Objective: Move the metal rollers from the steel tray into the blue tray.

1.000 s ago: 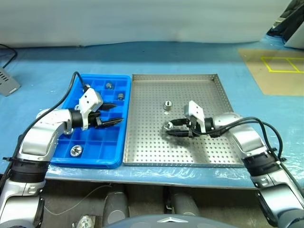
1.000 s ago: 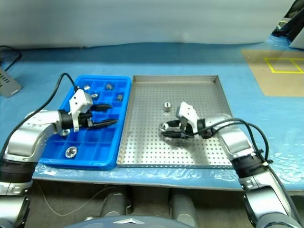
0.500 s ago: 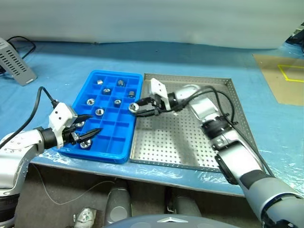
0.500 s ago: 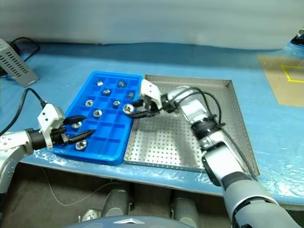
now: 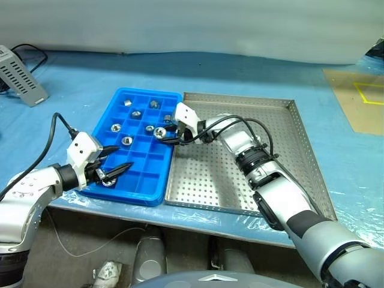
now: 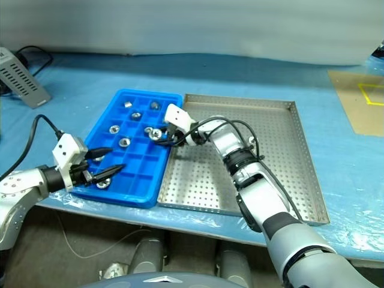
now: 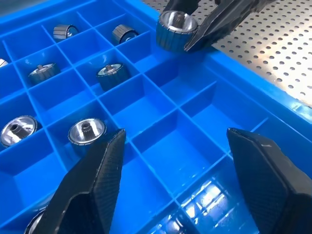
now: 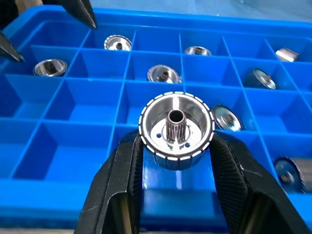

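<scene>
Right gripper (image 8: 175,146) pinches a roller (image 8: 176,130) above, seemingly, the blue tray (image 5: 157,191) (near its edge).

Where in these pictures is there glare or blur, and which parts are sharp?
Right wrist view: the held roller is sharp, with bright shine on its face; the far compartments of the blue tray look softer. Left wrist view: a white glare spot on the tray's floor; the left gripper fingers are close and slightly soft. Left eye view: even light, soft shadows on the steel tray.
</scene>
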Controlling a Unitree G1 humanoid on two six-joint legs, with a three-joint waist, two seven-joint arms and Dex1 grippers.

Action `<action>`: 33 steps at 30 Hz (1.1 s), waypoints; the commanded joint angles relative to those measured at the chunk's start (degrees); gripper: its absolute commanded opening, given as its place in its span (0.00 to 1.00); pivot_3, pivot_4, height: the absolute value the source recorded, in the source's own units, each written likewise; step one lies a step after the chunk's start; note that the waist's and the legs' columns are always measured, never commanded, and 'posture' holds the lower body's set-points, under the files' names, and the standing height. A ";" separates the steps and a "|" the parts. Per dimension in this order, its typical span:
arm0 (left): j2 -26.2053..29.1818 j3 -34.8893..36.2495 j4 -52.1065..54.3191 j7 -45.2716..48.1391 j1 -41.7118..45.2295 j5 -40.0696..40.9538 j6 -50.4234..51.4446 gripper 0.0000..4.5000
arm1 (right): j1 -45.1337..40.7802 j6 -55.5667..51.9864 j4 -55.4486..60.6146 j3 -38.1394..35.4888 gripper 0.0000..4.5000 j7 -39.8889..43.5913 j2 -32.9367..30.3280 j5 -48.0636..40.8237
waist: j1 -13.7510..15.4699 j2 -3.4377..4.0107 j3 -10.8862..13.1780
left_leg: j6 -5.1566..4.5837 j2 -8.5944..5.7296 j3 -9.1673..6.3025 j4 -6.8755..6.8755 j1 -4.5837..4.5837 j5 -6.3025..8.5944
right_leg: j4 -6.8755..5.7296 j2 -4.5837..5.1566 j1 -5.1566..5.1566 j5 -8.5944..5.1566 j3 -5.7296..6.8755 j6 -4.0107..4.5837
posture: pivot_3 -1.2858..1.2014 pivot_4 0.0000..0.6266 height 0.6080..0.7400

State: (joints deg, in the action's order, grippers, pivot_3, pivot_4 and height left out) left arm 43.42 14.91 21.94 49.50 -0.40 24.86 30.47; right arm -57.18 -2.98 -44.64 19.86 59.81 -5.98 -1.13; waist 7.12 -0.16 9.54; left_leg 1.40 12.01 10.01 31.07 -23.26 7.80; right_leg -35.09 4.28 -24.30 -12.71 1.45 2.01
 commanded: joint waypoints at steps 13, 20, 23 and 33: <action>-0.05 -4.71 -5.18 1.57 5.69 -0.32 -2.69 0.78 | 3.76 -4.79 12.00 -3.23 0.64 -0.76 -2.49 -0.14 | 0.10 -0.01 0.00 | 0.07 -0.02 -0.01 0.11 0.06 -0.04 | -0.21 0.01 0.01 0.00 -0.04 -0.01 | 0.56 0.24 1.00; -3.69 -10.76 -11.22 1.70 11.91 -2.68 -5.67 0.78 | 9.95 -7.02 23.40 -13.51 0.64 -16.11 -8.09 -0.41 | -0.11 -0.02 -0.01 | 0.22 -0.05 -0.01 0.19 0.10 -0.14 | -0.38 0.01 -0.01 0.01 -0.10 -0.02 | 0.52 0.24 1.00; -5.49 -12.69 -14.26 1.76 14.11 -3.80 -6.99 0.78 | 16.20 -9.78 29.27 -15.33 0.64 -20.00 -9.32 -0.80 | -0.81 -0.06 -0.04 | 0.29 -0.10 0.00 0.19 0.19 -0.18 | -0.39 0.00 0.03 0.01 -0.19 -0.03 | 0.51 0.24 1.00; -7.46 -16.82 -20.87 5.00 20.08 -5.78 -9.85 0.78 | 23.53 -11.22 29.94 -19.14 0.64 -30.24 -8.88 -1.81 | -4.43 -0.05 -0.03 | 0.39 -0.10 0.00 0.18 0.22 -0.25 | -0.50 -0.05 -0.03 0.01 -0.25 -0.03 | 0.48 0.24 1.00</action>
State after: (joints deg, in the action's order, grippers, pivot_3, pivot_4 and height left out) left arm 35.87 -2.08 1.22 53.77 18.61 19.41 22.04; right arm -33.52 -14.56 -16.64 1.91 29.91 -15.25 -1.15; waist 2.68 -0.21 9.51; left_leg 1.79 11.91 10.01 31.26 -23.05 7.55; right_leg -35.58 4.23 -24.33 -12.69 1.20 1.98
